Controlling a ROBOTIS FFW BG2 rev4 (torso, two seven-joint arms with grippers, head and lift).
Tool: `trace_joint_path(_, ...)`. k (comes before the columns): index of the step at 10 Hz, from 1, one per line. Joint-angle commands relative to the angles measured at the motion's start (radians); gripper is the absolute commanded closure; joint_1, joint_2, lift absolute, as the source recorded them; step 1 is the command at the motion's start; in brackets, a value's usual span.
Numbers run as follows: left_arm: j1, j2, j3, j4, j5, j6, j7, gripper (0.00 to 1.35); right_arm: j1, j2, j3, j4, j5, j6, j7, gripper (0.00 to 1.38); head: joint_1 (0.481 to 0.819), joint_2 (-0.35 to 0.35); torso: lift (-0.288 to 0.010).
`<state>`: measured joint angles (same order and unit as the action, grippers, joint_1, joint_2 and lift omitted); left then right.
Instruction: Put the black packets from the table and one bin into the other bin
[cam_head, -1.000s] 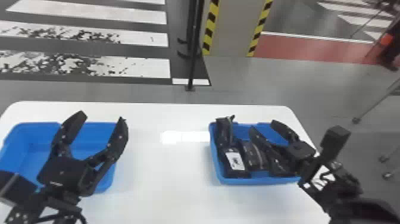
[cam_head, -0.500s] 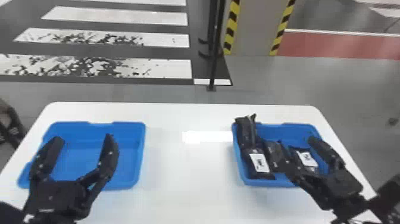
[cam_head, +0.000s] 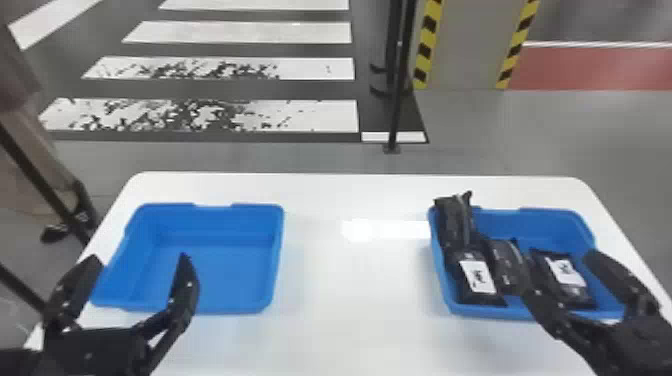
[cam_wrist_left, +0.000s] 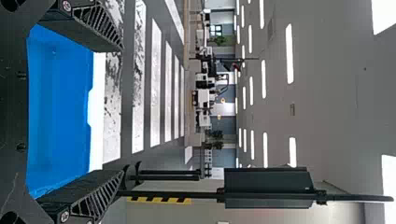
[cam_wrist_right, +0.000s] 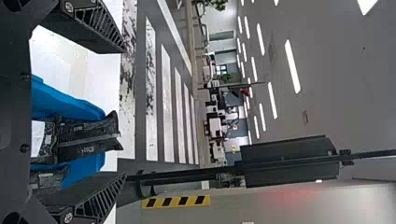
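Head view: left gripper (cam_head: 140, 260) hovering by near left corner of left bin (cam_head: 237, 280), fingers standing wide apart, holding nothing. Right gripper (cam_head: 557, 272) hanging over right bin (cam_head: 530, 227), fingers also spreading wide, gripping nothing. Black packets (cam_head: 507, 265), probably four, lying in right bin; leftmost packet (cam_head: 455, 220) resting against left wall, reaching over rim. Two packets showing white labels (cam_head: 478, 276). Both bins sitting on white table (cam_head: 350, 310).

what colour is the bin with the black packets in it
Blue, best seen in the head view.
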<state>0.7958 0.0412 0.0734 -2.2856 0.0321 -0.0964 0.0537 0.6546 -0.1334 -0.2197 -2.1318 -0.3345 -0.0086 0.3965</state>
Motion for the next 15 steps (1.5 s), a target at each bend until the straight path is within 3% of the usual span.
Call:
trace_joint_path(1, -0.003, 0.005, -0.018, -0.003, -0.022, 0.015, 0.009, 0.09, 0.018, 0.003, -0.002, -0.029, 0.015, 0.018, -0.01, 0.09, 0.695, 0.013, -0.11)
trace_joint_path(4, -0.006, 0.008, -0.036, -0.003, -0.022, 0.006, 0.028, 0.09, 0.079, 0.018, -0.002, -0.098, 0.017, 0.016, -0.068, 0.09, 0.695, -0.007, -0.11)
trace_joint_path(15, -0.001, 0.012, -0.048, -0.003, 0.01, -0.031, 0.043, 0.09, 0.082, 0.015, -0.002, -0.118, 0.037, 0.023, -0.07, 0.09, 0.695, -0.01, -0.11)
